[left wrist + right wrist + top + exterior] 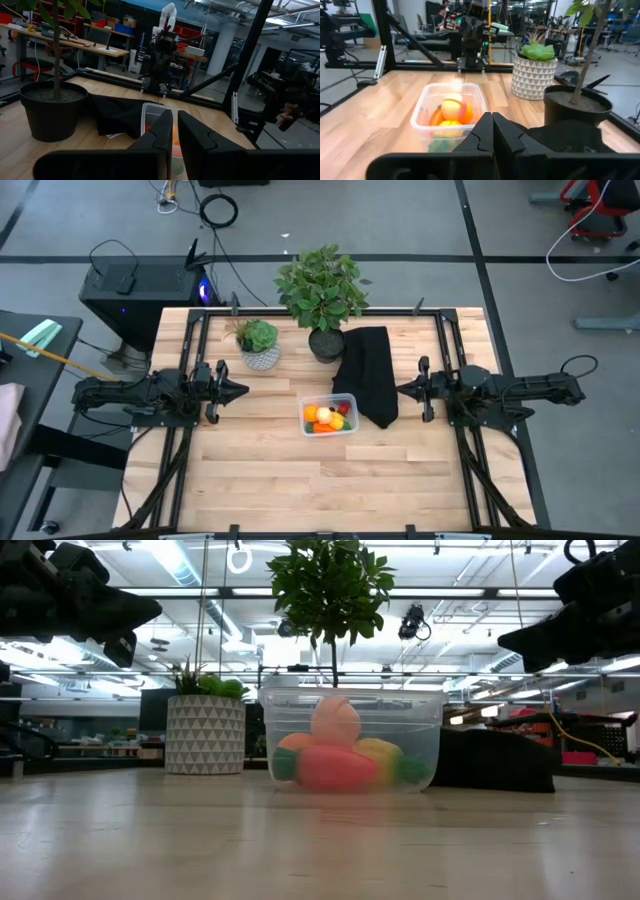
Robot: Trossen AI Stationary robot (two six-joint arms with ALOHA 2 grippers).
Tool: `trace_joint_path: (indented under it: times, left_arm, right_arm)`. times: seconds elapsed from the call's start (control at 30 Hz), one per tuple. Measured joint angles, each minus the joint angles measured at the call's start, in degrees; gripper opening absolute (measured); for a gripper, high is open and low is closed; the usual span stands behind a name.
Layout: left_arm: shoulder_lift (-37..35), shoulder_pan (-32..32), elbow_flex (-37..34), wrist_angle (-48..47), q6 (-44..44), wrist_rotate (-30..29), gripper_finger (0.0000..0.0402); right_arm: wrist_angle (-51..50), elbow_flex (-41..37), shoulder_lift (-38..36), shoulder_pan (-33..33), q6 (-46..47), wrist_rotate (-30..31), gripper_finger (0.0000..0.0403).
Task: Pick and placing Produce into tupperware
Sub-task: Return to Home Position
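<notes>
Clear tupperware (354,412) is holding all visible produce (326,418), lying well ahead of left gripper (238,390) and right gripper (402,388); both pressed together, empty. You're looking done.

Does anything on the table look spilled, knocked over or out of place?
Nothing stands out. The produce sits inside the tupperware, the white pot and dark pot stand upright, and no piece lies loose. A black cloth lies rumpled beside the tupperware. The left gripper and right gripper wait at the sides.
</notes>
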Motion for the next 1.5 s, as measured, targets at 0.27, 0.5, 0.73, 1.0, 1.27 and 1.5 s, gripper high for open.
trace_joint_path:
  times: [0.27, 0.5, 0.73, 1.0, 1.27, 1.5]
  left_arm:
    - [0.0, 0.01, 0.0, 0.0, -0.03, 0.0, 0.0025]
    - [0.0, 0.01, 0.0, 0.0, -0.05, -0.01, 0.0028]
    - [0.0, -0.01, 0.0, 0.0, -0.02, 0.0, 0.0036]
    - [0.0, 0.01, 0.0, 0.12, -0.06, 0.01, 0.0026]
    - [0.0, 0.01, 0.0, 0.26, -0.01, -0.01, 0.0026]
    - [0.0, 0.01, 0.0, 0.2, -0.05, -0.02, 0.0036]
  right_arm:
    - [7.11, 0.0, -0.43, 0.0, -3.77, 0.19, 0.0002]
    - [7.52, 1.52, -0.43, 0.0, -6.58, 0.21, 0.0002]
    - [-3.93, 8.85, -4.75, -0.02, -10.93, 0.86, 0.0002]
    - [-2.85, 7.21, -6.25, -0.11, -7.42, 1.57, 0.0001]
    - [5.69, 1.39, -6.25, -0.07, -4.93, 0.64, 0.0001]
    - [7.21, -0.09, -6.25, -0.09, -4.05, 0.65, 0.0001]
